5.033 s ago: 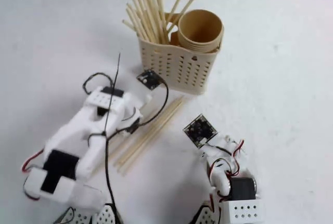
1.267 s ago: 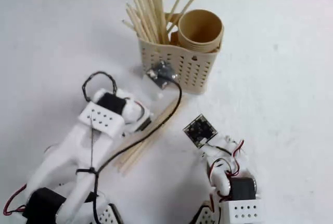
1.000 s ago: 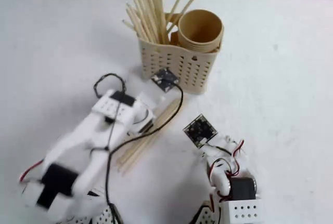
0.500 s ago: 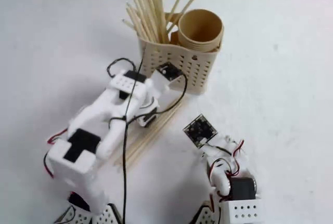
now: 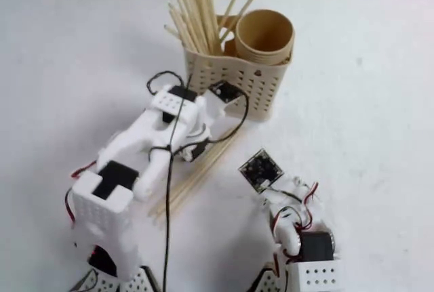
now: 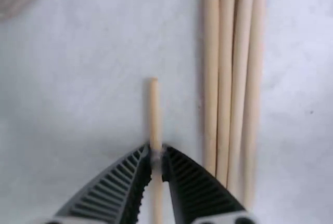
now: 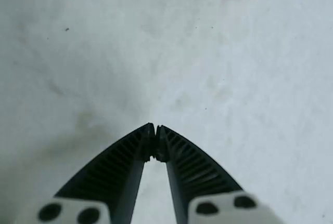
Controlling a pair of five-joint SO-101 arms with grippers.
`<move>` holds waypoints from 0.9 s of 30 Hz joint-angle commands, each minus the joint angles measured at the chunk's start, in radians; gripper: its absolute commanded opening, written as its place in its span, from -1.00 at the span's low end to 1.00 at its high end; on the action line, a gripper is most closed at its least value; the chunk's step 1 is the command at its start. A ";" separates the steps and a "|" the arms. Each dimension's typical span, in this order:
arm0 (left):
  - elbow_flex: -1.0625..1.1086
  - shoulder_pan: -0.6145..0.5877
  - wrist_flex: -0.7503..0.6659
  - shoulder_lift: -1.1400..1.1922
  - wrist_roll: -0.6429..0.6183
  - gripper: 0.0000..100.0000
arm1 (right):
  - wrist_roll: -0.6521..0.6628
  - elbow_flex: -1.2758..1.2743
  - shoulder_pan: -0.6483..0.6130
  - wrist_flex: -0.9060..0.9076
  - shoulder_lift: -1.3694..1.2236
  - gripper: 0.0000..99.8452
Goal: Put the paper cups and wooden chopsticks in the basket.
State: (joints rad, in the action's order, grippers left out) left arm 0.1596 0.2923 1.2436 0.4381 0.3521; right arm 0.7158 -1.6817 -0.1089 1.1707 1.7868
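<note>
A wide stretch of bare white table (image 5: 54, 61) is seen on the left side of the high view, bounded at the back by the far edge, where a dark strip of room begins. The left arm (image 5: 146, 139) is stretched diagonally from the near left toward the basket, its wrist lying just before the basket's front wall. Beside and partly beneath it, a bundle of loose chopsticks (image 5: 198, 171) is laid flat on the table, slanting from the near left up toward the basket's foot. The basket (image 5: 236, 89) is set near the far edge, with little room left behind it. Its left part is filled with upright chopsticks in the basket (image 5: 198, 9), fanned above the rim, and its right part is taken by stacked paper cups (image 5: 264, 33). The right arm (image 5: 290, 219) is folded close to the near edge, well apart from the basket. Broad open table is left to its right.

In the left wrist view, the left gripper (image 6: 155, 154) is seen clamped on a single held chopstick (image 6: 153, 110), the jaws pressed against its sides and its blunt end projecting past the tips. Four loose chopsticks are laid parallel just beside it on the table. In the right wrist view, the right gripper (image 7: 155, 143) is seen with its jaws brought together, nothing between them, above bare table.
</note>
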 commanded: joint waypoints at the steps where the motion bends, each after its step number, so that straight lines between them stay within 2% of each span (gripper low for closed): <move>1: -0.014 -0.015 -0.003 0.008 0.009 -0.96 | 0.005 -0.009 -0.002 0.007 0.004 -0.96; 7: 0.086 0.004 -0.011 -0.122 0.012 -0.96 | 0.005 -0.009 -0.002 0.007 0.004 -0.96; 19: 0.293 -0.001 -0.003 -0.584 0.002 -0.96 | 0.005 -0.009 -0.002 0.007 0.004 -0.96; 23: 0.287 -0.001 0.032 -0.723 -0.003 -0.96 | 0.005 -0.009 -0.002 0.007 0.004 -0.96; 27: 0.163 0.001 0.077 -0.871 -0.048 -0.96 | 0.005 -0.009 -0.002 0.007 0.004 -0.96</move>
State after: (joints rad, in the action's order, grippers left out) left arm 0.4480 0.2908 1.2804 -0.2677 0.3445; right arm 0.7158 -1.6817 -0.1089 1.1707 1.7868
